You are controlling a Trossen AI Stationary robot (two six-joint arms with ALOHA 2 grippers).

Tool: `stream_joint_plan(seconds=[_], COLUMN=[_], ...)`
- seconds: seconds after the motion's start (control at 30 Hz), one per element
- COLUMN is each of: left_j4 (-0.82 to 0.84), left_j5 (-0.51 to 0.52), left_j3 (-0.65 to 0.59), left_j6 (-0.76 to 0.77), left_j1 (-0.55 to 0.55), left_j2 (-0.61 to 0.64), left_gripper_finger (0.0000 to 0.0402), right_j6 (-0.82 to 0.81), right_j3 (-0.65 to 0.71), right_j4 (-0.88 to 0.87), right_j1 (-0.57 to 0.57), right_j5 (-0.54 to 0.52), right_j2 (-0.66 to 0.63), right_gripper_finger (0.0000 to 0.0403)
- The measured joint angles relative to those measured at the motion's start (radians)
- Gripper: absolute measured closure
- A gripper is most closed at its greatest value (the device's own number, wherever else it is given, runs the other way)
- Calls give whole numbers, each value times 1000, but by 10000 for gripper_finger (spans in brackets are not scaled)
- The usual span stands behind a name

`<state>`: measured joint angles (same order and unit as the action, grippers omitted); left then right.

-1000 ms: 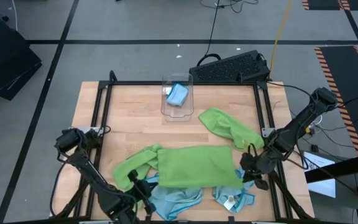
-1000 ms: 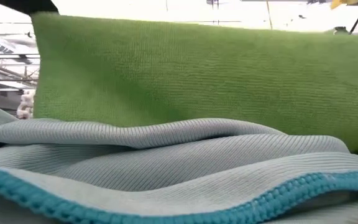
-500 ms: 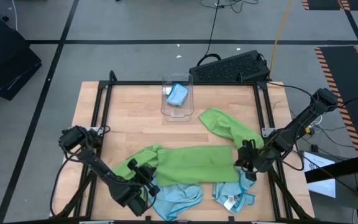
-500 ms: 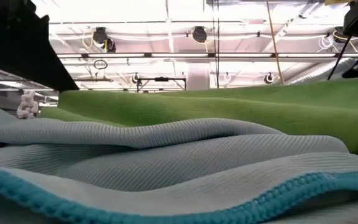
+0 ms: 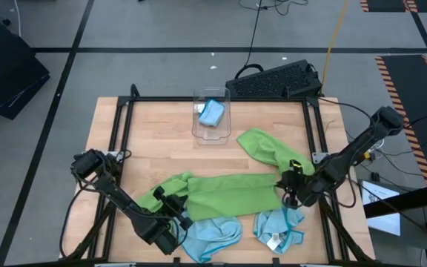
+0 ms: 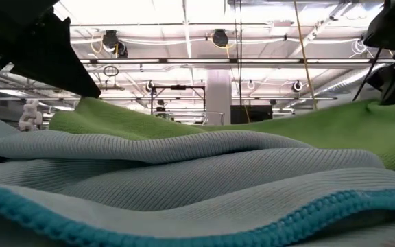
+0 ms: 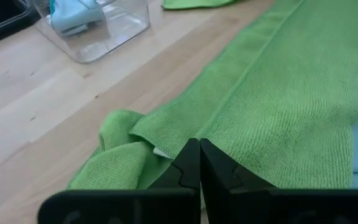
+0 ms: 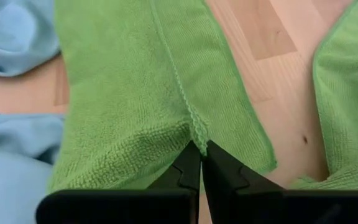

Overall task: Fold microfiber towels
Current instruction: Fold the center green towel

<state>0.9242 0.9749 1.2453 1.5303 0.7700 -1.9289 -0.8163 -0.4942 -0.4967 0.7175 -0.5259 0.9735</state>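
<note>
High view: a wooden table (image 5: 154, 133) with a black frame carries several cloths, with both dark arms at the near side.
Folded towel: a lime green microfibre towel (image 5: 232, 196) lies stretched in a long band across the near middle of the table, doubled over along its length.
Left gripper: the left gripper (image 5: 178, 213) is clenched on the left end of this lime green towel; in the left wrist view its fingers (image 7: 199, 167) meet on the cloth's doubled edge (image 7: 272, 106), just beside a small white tag (image 7: 161, 152).
Right gripper: the right gripper (image 5: 289, 191) is clenched on the right end of the same towel; in the right wrist view its fingers (image 8: 197, 163) pinch the stitched hems (image 8: 166, 81) where they meet.
Second green towel: another lime green cloth (image 5: 273, 152) lies crumpled at the right, beyond the right gripper.
Bunched green cloth: a rumpled green cloth (image 5: 161, 194) lies beside the left gripper.
Blue towels: two light blue microfibre cloths (image 5: 213, 236) (image 5: 279, 228) lie crumpled at the near edge, partly under the green band.
Bin: a clear plastic bin (image 5: 211, 115) stands at the far middle, holding a folded light blue cloth (image 5: 212, 112).
Low view: a light blue cloth with a teal stitched edge (image 6: 184, 185) fills the foreground, the green towel (image 6: 307, 127) behind it.
Keyboard: a black keyboard (image 5: 276, 80) lies at the far right corner.
</note>
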Motion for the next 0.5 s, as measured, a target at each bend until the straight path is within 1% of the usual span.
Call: stream_joint_plan(seconds=[0.27, 0.5], left_j4=[16, 31], left_j5=[4, 14], left_j3=[0, 0], left_j6=[0, -2], left_j1=[-3, -43], left_j2=[0, 0], left_gripper_finger=[400, 400], right_j6=[47, 73], right_j3=[0, 0], right_j4=[0, -1], right_j1=[-46, -78], right_j5=[-1, -1], right_j2=[59, 68], right_gripper_finger=[399, 399])
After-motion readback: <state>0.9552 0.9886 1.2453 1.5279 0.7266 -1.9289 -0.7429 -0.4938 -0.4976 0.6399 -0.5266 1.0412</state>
